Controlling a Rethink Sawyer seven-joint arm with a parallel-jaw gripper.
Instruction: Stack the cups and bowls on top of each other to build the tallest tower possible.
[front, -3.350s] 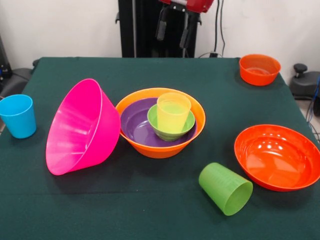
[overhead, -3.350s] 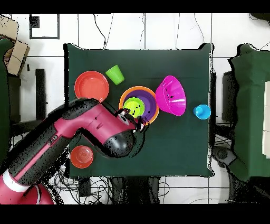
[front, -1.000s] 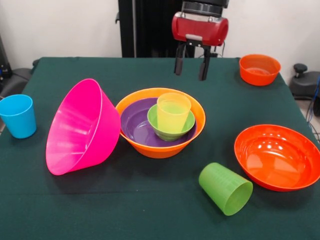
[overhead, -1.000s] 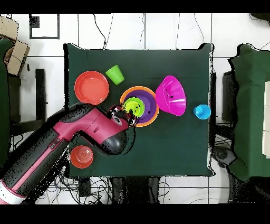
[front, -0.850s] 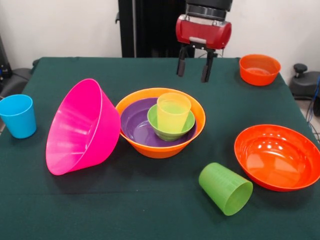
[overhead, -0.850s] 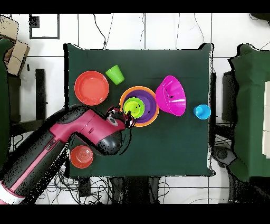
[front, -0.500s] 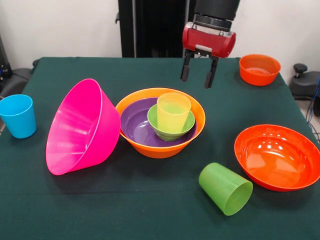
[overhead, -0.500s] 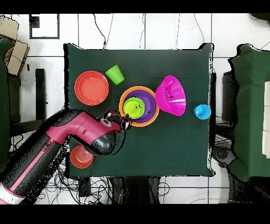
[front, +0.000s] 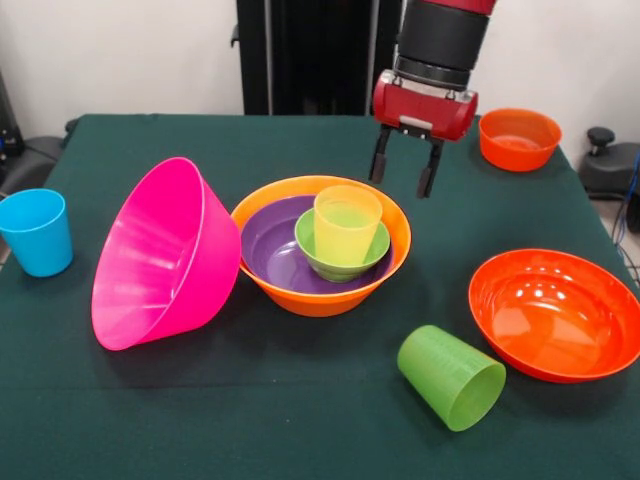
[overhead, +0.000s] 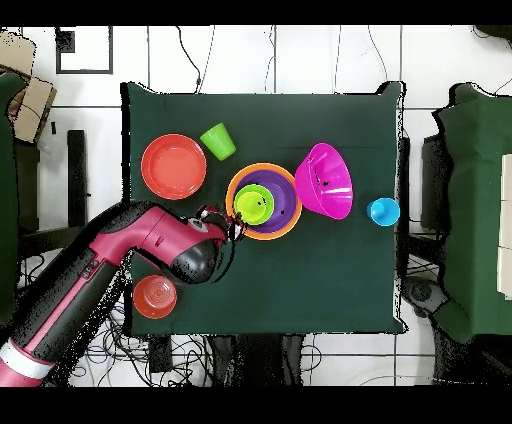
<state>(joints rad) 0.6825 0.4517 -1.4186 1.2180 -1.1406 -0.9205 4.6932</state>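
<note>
- Leftmost in the front view, a small blue ribbed plastic cup (front: 36, 231) stands upright near the edge of the green-covered desk (front: 250, 420).
- Next, a large glossy pink plastic bowl (front: 163, 253) lies tipped on its side, leaning against the tower.
- At the middle, the tower is 4 nested pieces: a large orange plastic bowl (front: 325, 299) holds a medium purple bowl (front: 268, 253), a small green bowl (front: 340, 262) and an upright yellow ribbed cup (front: 346, 224).
- Above and just behind the tower's right rim hangs the red and black tool (front: 404, 168), its 2 dark fingers apart and holding nothing.
- Nearer the camera, a lime green ribbed cup (front: 451, 377) lies on its side.
- Further right sits a wide shallow red-orange bowl (front: 556, 313).
- At the far right corner stands a small orange bowl (front: 518, 138).
</note>
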